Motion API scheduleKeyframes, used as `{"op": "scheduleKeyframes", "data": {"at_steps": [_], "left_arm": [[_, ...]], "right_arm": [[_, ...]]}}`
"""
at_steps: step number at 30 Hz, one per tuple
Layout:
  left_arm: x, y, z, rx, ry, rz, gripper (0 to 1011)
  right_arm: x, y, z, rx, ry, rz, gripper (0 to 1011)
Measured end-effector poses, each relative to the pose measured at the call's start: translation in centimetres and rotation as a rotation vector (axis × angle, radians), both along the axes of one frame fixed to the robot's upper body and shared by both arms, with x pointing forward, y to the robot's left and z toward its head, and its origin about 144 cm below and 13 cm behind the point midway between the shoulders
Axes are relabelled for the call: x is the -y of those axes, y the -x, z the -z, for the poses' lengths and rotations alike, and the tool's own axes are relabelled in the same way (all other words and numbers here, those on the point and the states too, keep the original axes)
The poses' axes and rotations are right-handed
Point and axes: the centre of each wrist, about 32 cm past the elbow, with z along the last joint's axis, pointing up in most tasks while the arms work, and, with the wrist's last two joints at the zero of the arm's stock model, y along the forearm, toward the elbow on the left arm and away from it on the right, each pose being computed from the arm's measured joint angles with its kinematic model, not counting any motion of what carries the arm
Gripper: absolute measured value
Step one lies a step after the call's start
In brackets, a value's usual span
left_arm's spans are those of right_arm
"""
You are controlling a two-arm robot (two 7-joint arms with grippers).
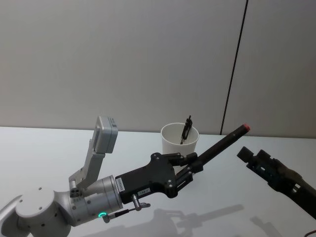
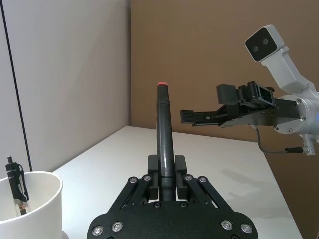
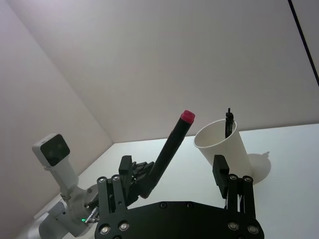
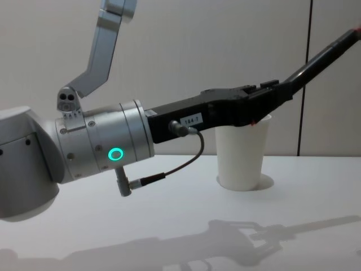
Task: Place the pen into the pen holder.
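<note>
One clipped black pen (image 1: 186,130) leans inside the white pen holder (image 1: 171,146).

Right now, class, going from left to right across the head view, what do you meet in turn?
Left arm's wrist camera → pen holder → red-tipped pen, held in the left gripper → right gripper.

The pen holder (image 1: 170,142) is matt white paper. The pen (image 1: 224,142) has a smooth black barrel with a slight sheen. The left gripper (image 1: 195,162) is matt black, studded with bright metal screws (image 2: 132,181); its arm (image 4: 101,149) is satin silver metal. The table (image 1: 39,153) is smooth white.
</note>
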Motion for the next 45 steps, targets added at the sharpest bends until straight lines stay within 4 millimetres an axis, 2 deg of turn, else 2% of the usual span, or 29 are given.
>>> {"op": "scheduleKeyframes", "data": {"at_steps": [28,45], "left_arm": [[0.0,0.0,0.0,0.0,0.0,0.0,201],[0.0,0.0,0.0,0.0,0.0,0.0,201]], "right_arm": [[-4.9,-1.1,-0.9,-0.097,-0.02,0.115,1001],[-6.5,-1.6,-1.3,-0.121,-0.073,0.174,1001]]}}
